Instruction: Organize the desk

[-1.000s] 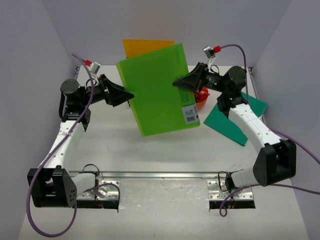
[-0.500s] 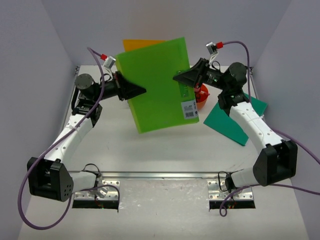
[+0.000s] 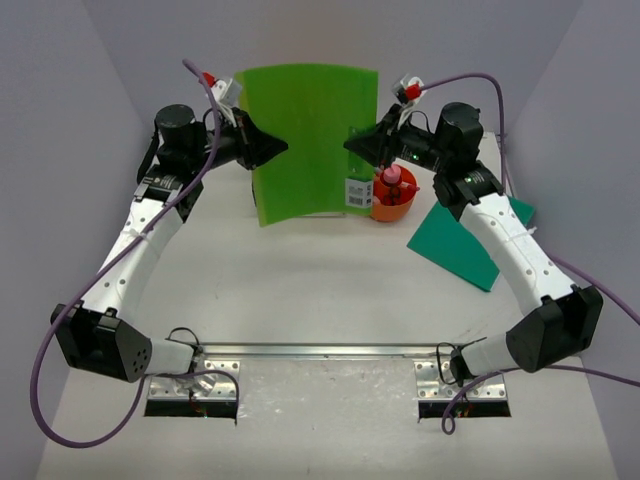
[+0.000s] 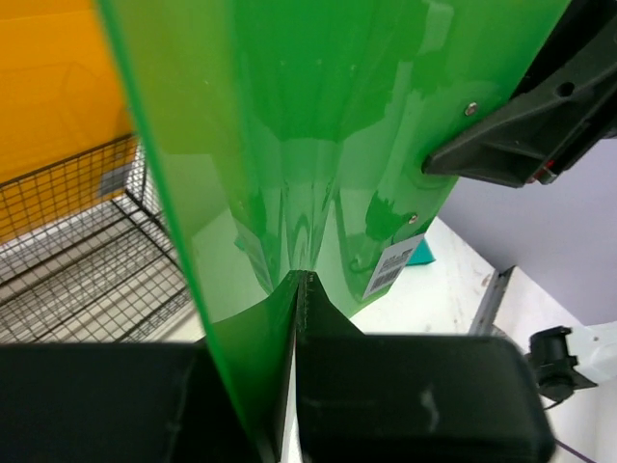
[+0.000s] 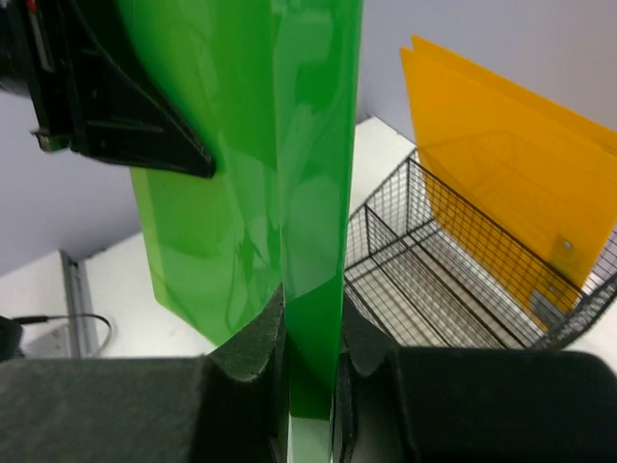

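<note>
Since a second ago, both my arms are swinging the green folder from a tilt over the desk to upright at its far edge, and my left gripper is going from wide apart to clamped. The desk is lying flat beneath everything, its silver rail along the near side. Both pairs of my fingers are pinching the folder and holding it off the desk, the left gripper on its left edge and my right gripper on its right edge.

I am judging the tidying as partly done. The orange folder is already standing in the wire rack. The green one is being carried at the far edge, near the rack, and is not yet in. The teal folder is lying loose on the right of the desk, near the orange tray.

From above, the green folder is hiding the orange folder and most of the rack, and only my wrist cameras are showing them clearly. Neither wrist camera is showing the tray, which the view from above is catching plainly.
</note>
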Controlling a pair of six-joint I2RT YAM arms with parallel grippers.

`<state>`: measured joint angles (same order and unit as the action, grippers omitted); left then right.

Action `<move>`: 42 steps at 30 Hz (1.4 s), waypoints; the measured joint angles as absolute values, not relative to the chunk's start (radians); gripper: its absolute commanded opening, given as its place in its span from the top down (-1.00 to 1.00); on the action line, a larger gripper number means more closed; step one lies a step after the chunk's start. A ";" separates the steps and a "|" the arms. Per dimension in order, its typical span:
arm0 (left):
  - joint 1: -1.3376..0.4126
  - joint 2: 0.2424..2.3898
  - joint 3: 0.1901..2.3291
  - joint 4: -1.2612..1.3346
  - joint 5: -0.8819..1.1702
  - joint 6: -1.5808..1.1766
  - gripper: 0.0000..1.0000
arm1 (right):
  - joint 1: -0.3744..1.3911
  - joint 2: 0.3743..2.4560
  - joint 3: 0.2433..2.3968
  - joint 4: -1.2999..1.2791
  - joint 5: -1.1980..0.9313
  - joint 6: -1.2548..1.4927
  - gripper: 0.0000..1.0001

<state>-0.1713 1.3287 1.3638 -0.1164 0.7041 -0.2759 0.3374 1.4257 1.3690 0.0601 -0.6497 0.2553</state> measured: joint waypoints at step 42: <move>-0.177 1.793 1.617 0.270 0.418 0.102 1.00 | 0.427 1.887 1.656 0.299 -0.209 -0.039 1.00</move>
<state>-0.1772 1.7929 1.6166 0.2700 0.4181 0.1022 0.4266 1.8873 1.6563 0.2993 -0.2088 -0.0392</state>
